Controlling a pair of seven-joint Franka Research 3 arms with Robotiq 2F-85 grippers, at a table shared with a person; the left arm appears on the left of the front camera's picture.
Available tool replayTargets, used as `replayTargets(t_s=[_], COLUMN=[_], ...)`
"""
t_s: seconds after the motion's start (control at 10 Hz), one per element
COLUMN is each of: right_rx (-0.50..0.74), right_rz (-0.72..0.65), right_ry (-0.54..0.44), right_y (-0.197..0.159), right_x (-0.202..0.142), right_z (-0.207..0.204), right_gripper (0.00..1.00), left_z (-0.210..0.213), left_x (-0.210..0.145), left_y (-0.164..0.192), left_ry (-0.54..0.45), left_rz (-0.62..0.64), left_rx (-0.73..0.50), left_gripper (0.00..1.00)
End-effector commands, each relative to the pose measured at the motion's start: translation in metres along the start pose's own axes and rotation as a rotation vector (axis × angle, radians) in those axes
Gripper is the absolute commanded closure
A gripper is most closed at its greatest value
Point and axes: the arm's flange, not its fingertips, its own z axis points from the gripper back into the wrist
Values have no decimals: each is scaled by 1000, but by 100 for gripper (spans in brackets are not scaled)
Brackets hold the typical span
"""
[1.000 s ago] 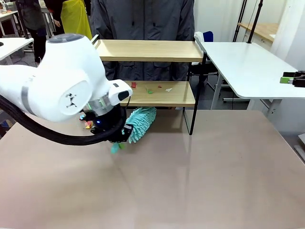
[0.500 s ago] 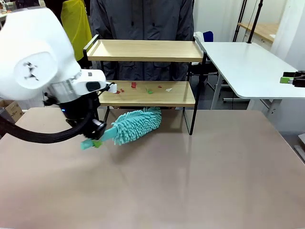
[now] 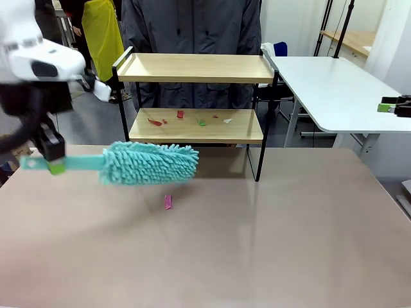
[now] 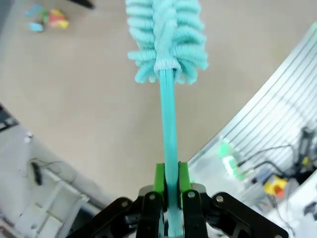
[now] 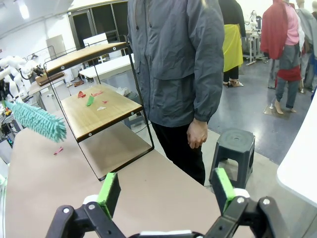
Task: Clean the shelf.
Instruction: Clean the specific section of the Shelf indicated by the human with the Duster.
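A: Where is the shelf (image 3: 192, 67) now, and who holds the duster (image 3: 149, 163)?

B: The shelf stands at the far side of the bench (image 3: 289, 224), about in the middle, with a person (image 3: 192, 25) just behind it. The left hand (image 4: 171, 173) is clenched on the thin handle (image 3: 77, 162). The fluffy head hangs above the bench, in front of the lower board (image 3: 244, 133) and apart from it.

A: And the right hand (image 5: 166, 191)?

B: Released, with nothing between its fingers, far off at the right side.

A: How to do the sweep well, in your opinion?

B: Small scraps (image 3: 201, 122) lie on the lower board. I would bring the head in flat, under the top board (image 3: 244, 67) and clear of the black frame (image 3: 262, 147). Then I would draw it slowly to the open front edge, so the scraps do not fly. One pink scrap (image 3: 168, 202) lies on the bench.

A: What is not clear?

B: The left arm is cut by the picture's edge. The scraps are too small to say what they are. Some coloured bits (image 4: 47, 19) in the left wrist view are blurred.
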Motion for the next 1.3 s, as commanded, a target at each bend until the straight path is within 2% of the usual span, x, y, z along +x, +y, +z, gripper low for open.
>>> replayTargets(t_s=[0.0, 0.3, 0.5, 0.7, 0.8, 1.2], right_rx=[2, 2, 2, 2, 2, 2], right_rz=[5, 5, 5, 5, 5, 5], right_ry=[9, 9, 9, 9, 9, 9], right_y=[2, 2, 2, 2, 2, 2], right_x=[2, 2, 2, 2, 2, 2], right_z=[-1, -1, -1, -1, -1, -1], right_gripper=[0, 0, 0, 0, 0, 0], left_z=[36, 79, 103, 113, 101, 101], left_x=[2, -10, -30, -40, -29, -29], left_y=[6, -14, -33, -54, -42, -42], left_ry=[97, 199, 259, 203, 239, 239], left_rz=[-142, -286, -314, -380, -301, -301], left_rx=[109, 144, 152, 133, 130, 130], left_gripper=[87, 87, 87, 87, 87, 87])
